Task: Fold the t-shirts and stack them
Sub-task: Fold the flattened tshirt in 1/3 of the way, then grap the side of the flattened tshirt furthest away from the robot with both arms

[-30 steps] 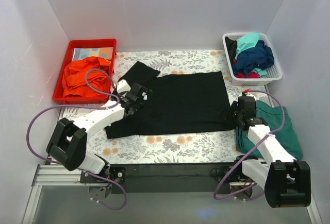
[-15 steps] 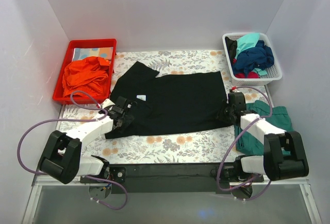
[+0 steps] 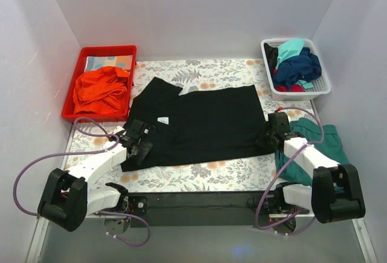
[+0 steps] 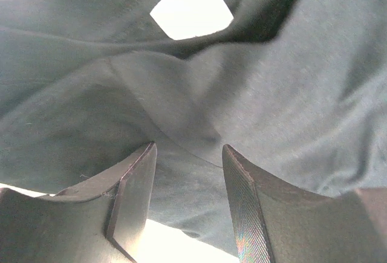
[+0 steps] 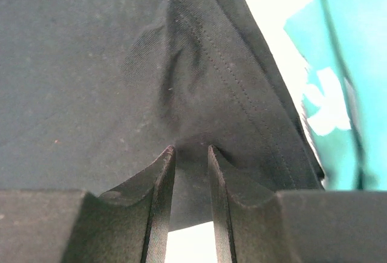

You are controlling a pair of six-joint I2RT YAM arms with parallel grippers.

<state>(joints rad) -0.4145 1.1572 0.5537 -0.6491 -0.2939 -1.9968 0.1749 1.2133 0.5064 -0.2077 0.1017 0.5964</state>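
Observation:
The black t-shirt lies spread on the flowered mat, its white neck label at the left. My left gripper is at its near left part, jaws closed partway with black cloth between them. My right gripper is at the near right hem, jaws nearly together over the cloth, which puckers at the tips. A teal shirt lies by the right arm and shows in the right wrist view. Turquoise and navy shirts are in the basket.
A white basket of shirts stands at the back right. A red bin at the back left holds orange cloth. The flowered mat shows in front of the shirt. White walls close in on three sides.
Both grippers have moved toward the near edge, the left one also leftward. The black shirt has slid with them and lies flatter; its neck label is still in view.

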